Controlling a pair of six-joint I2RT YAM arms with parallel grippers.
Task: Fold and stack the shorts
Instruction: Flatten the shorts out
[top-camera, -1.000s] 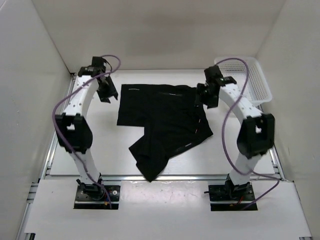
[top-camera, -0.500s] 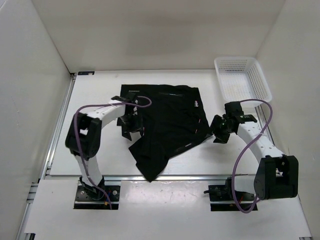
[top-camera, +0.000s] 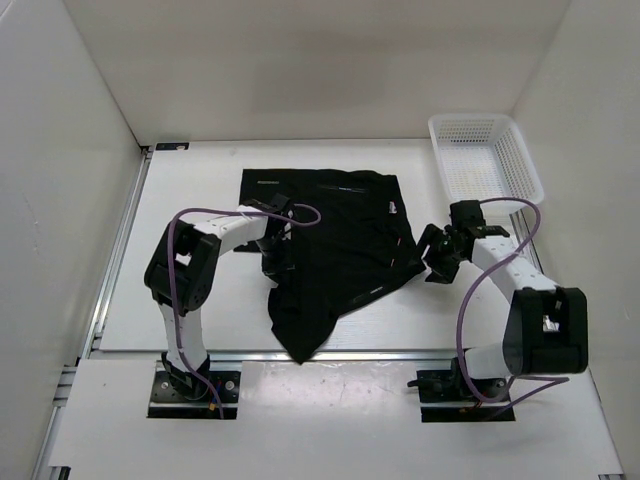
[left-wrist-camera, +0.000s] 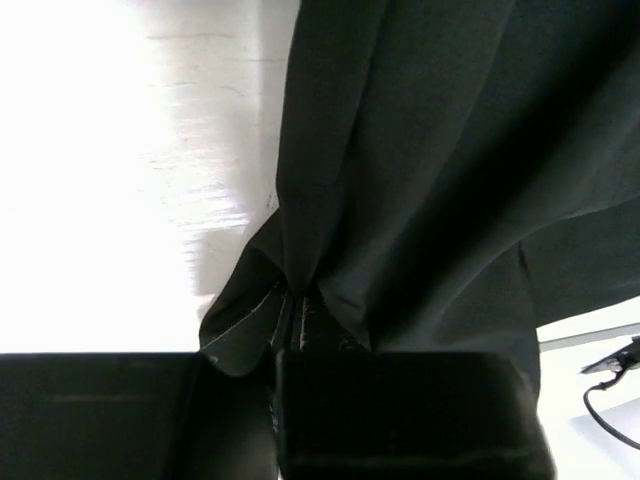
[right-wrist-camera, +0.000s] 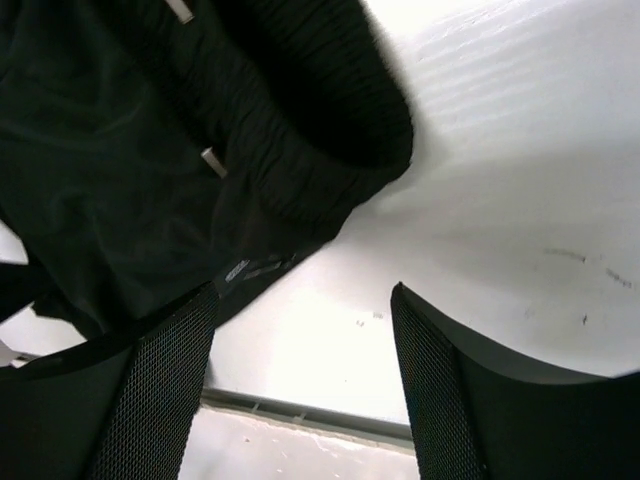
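- Shorts (top-camera: 340, 235) lie partly spread in the middle of the white surface (top-camera: 200, 300). The upper part is flat, and one leg trails in a rumpled point toward the near edge.
- White mesh basket (top-camera: 487, 155) sits at the far right corner, apart from the cloth.
- Left end effector (top-camera: 276, 262) is clamped on the left edge of the shorts. In its wrist view the cloth gathers into pleats that run straight into the closed fingers.
- Right end effector (top-camera: 436, 262) is low at the right side of the shorts with its fingers apart. Only bare surface lies between them, and the ribbed waistband (right-wrist-camera: 330, 120) is just ahead.
- Draping and creases suggest the cloth is light, limp and quick to bunch, so it will likely follow a pull and sag rather than hold any shape.
- Best holds look like the thicker waistband or a hem corner, pinched through all layers so that none slips free.
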